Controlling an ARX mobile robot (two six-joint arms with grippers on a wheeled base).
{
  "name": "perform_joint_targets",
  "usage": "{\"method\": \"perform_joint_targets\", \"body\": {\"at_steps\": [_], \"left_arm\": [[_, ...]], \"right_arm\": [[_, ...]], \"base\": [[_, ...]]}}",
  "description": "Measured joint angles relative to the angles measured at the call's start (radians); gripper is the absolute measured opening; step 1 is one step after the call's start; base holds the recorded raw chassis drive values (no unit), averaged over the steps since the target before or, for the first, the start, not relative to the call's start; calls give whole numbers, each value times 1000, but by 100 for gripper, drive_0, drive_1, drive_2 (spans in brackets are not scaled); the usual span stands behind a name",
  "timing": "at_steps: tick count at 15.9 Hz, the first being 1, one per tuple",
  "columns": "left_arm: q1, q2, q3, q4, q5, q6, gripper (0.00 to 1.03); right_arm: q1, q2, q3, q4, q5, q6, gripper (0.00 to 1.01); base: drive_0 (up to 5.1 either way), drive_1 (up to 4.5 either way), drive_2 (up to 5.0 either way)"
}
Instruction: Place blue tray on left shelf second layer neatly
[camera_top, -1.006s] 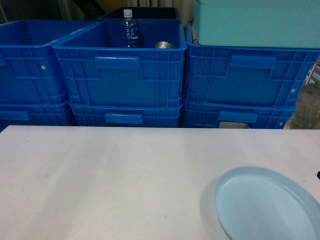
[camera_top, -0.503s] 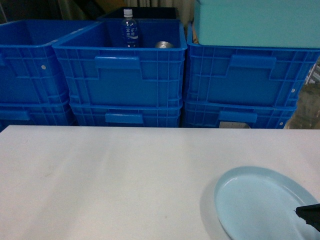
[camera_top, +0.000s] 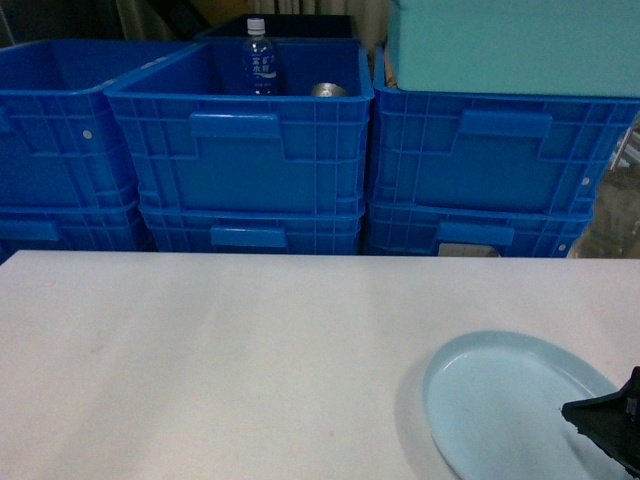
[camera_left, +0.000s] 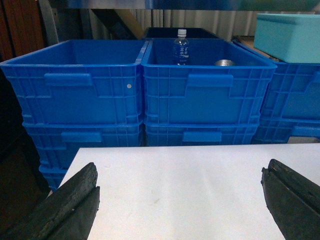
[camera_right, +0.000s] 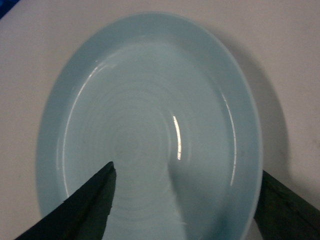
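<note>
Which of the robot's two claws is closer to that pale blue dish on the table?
The right. The right gripper hangs open right over the blue tray, one finger above its bowl. The left gripper is open over bare white table, with no tray in its view.

I can find only one thing with writing on it. A water bottle (camera_top: 258, 58) stands in the middle blue crate (camera_top: 240, 130), and it has a dark blue label with small white marks. In my head view and my left wrist view (camera_left: 181, 47) the marks are too small and blurry for me to read. I see no words or numbers on the crates or on the turquoise box (camera_top: 515, 45).
</note>
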Motion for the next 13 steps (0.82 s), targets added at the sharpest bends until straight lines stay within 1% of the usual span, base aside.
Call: {"method": "perform_joint_targets", "body": {"at_steps": [2, 3, 6, 7, 8, 9, 10, 12, 13], "left_arm": [[0, 0, 0, 0, 0, 0, 98], [0, 0, 0, 0, 0, 0, 98], [0, 0, 0, 0, 0, 0, 98], [0, 0, 0, 0, 0, 0, 98], [0, 0, 0, 0, 0, 0, 98], [0, 0, 0, 0, 0, 0, 98], [0, 0, 0, 0, -1, 0, 98], [0, 0, 0, 0, 0, 0, 98], [0, 0, 0, 0, 0, 0, 98]], "right_arm": [[-3, 16, 0, 6, 36, -15, 63], [-11, 24, -5, 30, 61, -20, 52], [-58, 43, -36, 80, 62, -50, 19], [-62, 40, -47, 97, 54, -57, 8], [-61, 22, -57, 101, 36, -79, 2], [-60, -10, -62, 90, 26, -95, 2], [-60, -54, -61, 76, 6, -104, 2], [-52, -188, -60, -14, -1, -137, 2], [-50, -298, -60, -82, -5, -158, 2]], "base": [[0, 0, 0], [0, 0, 0], [0, 0, 0], [0, 0, 0], [0, 0, 0], [0, 0, 0], [0, 0, 0], [0, 0, 0], [0, 0, 0]]}}
